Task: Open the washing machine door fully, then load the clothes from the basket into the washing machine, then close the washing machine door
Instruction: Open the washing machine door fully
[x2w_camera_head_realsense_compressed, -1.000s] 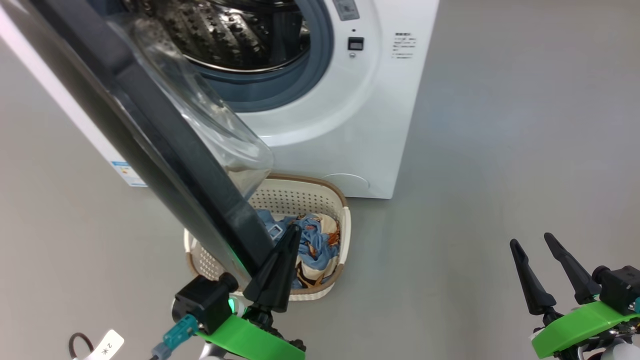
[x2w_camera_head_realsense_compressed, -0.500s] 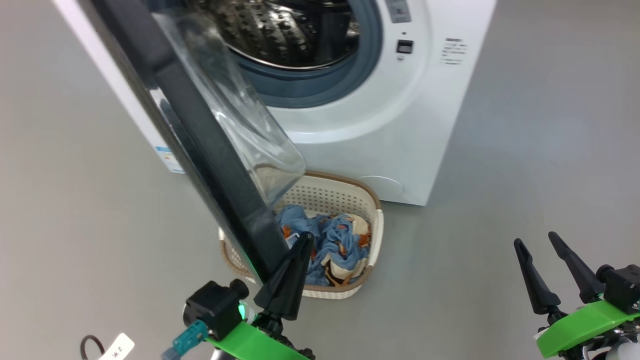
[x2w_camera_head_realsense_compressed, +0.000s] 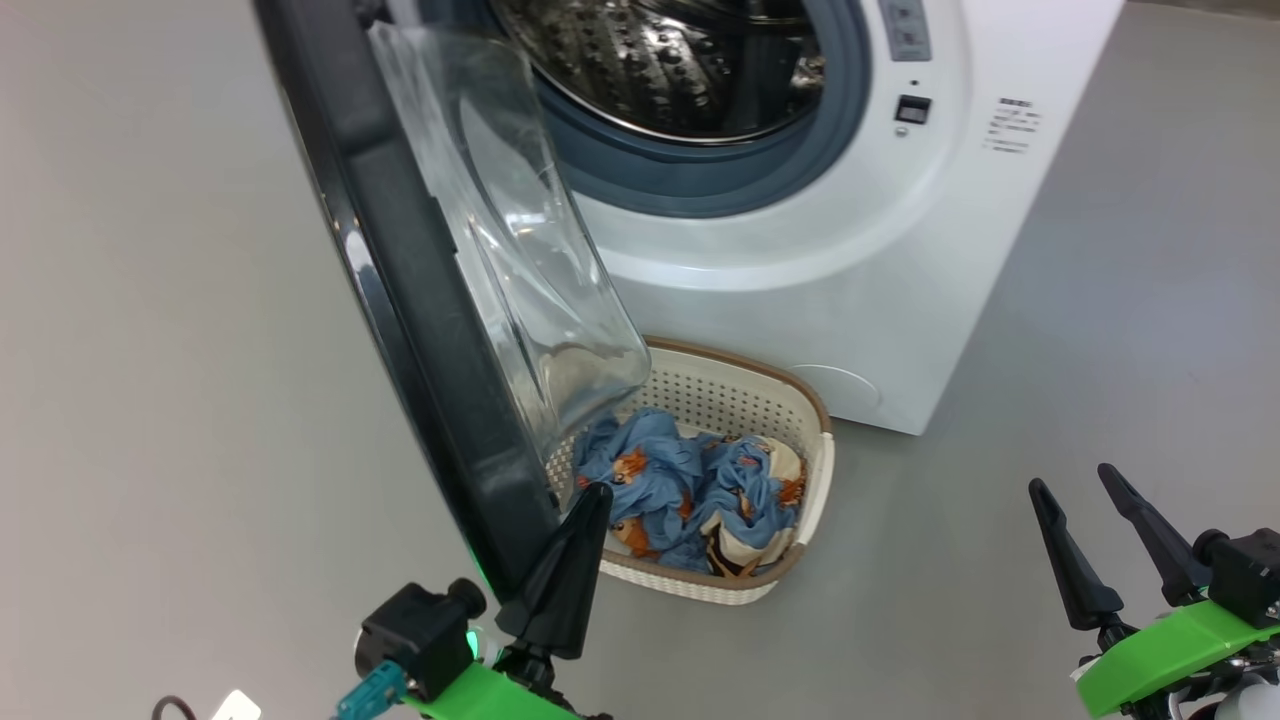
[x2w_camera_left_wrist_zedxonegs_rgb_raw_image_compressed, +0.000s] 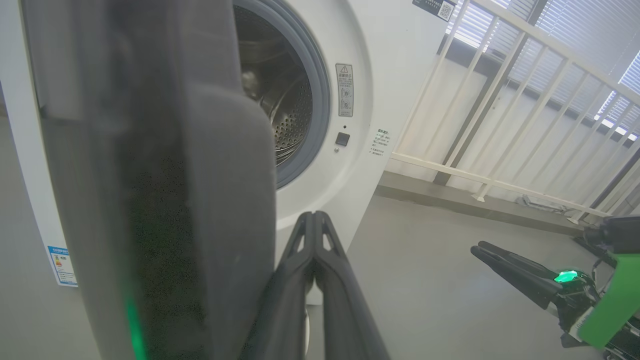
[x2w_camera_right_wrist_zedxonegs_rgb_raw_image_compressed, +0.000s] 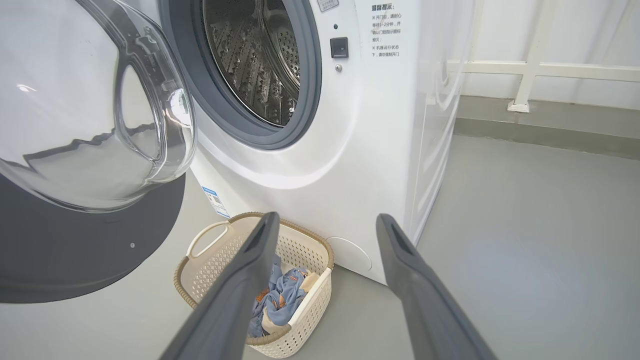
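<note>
The washing machine (x2w_camera_head_realsense_compressed: 800, 270) stands with its steel drum (x2w_camera_head_realsense_compressed: 680, 60) exposed. The washing machine door (x2w_camera_head_realsense_compressed: 420, 300) hangs open to the left, its glass bulge facing the machine. My left gripper (x2w_camera_head_realsense_compressed: 598, 492) is shut with nothing in it, its tip right beside the inner side of the door's lower rim. In the left wrist view, the shut left gripper (x2w_camera_left_wrist_zedxonegs_rgb_raw_image_compressed: 314, 216) lies along the door's edge (x2w_camera_left_wrist_zedxonegs_rgb_raw_image_compressed: 150, 200). The basket (x2w_camera_head_realsense_compressed: 815, 415) sits on the floor in front of the machine with the clothes (x2w_camera_head_realsense_compressed: 690, 485) inside. My right gripper (x2w_camera_head_realsense_compressed: 1070, 478) is open and empty at the lower right, well clear of the basket.
A white railing (x2w_camera_left_wrist_zedxonegs_rgb_raw_image_compressed: 500, 100) and a raised kerb run to the right of the machine. Bare grey floor (x2w_camera_head_realsense_compressed: 1050, 400) lies between my right gripper and the basket. The right wrist view shows the basket (x2w_camera_right_wrist_zedxonegs_rgb_raw_image_compressed: 200, 240), the clothes (x2w_camera_right_wrist_zedxonegs_rgb_raw_image_compressed: 282, 295) and the door's glass (x2w_camera_right_wrist_zedxonegs_rgb_raw_image_compressed: 90, 125).
The head view has shifted, so the machine and basket sit further right in it. The door has swung wider, with my shut left gripper staying at its lower rim. My right gripper has moved too.
</note>
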